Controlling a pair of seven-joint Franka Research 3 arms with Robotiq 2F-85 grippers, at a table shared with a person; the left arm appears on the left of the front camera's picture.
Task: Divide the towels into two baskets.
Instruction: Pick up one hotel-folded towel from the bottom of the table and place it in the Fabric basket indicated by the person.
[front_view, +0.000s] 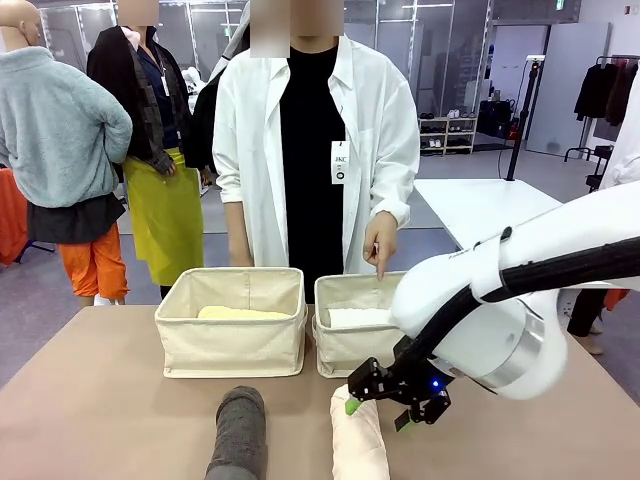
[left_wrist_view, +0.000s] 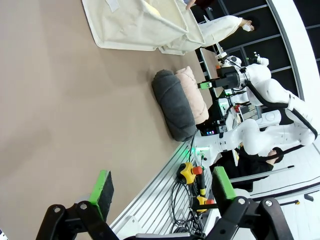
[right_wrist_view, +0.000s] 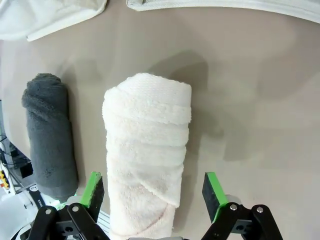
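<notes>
A pale pink towel lies rolled on the table near the front edge, with a dark grey towel to its left. My right gripper hangs open just above the pink roll's far end. In the right wrist view its fingers straddle the pink towel without touching it, and the grey towel lies alongside. The left basket holds a pale yellow towel. A white towel sits in the right basket. My left gripper is open and holds nothing, far from the grey towel and pink towel.
A person in a white coat stands behind the baskets, one hand pointing down over the right basket. The two baskets stand side by side, almost touching. Bare tabletop lies left of the grey towel.
</notes>
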